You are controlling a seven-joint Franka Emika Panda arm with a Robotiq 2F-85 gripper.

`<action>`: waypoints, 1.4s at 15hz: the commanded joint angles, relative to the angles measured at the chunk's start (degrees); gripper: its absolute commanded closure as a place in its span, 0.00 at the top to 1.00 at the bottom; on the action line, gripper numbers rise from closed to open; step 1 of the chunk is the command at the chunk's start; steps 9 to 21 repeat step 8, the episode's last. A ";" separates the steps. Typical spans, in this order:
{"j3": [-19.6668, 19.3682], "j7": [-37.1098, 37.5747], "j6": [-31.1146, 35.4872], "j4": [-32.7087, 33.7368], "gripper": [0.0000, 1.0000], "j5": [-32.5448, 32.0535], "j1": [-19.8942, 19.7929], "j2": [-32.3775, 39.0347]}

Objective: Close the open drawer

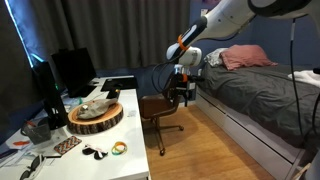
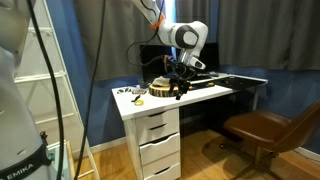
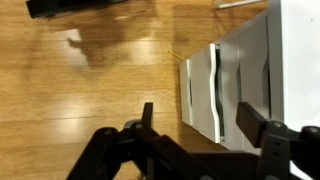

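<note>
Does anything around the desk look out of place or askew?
Only slightly: in the wrist view one drawer front seems to jut past its neighbour in the white drawer unit, so it looks ajar. The open gripper hangs in front of it. Nothing spilled or damaged shows.

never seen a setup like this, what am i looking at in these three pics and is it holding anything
It's a robot arm ending in a two-fingered pincer. Two pictures come from cameras standing in the room; the third is from a wrist camera, looking down past the pincer at the floor and drawers. The white desk carries monitors, a round wooden slab and small bits. The pincer is open and holds nothing.
</note>
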 commanded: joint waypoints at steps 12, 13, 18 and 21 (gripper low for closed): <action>0.78 -5.17 -0.57 -7.23 1.00 -6.04 -0.72 -10.64; 0.78 -5.17 -0.57 -7.23 1.00 -6.04 -0.72 -10.64; 0.78 -5.17 -0.57 -7.23 1.00 -6.04 -0.72 -10.64; 0.78 -5.17 -0.57 -7.23 1.00 -6.04 -0.72 -10.64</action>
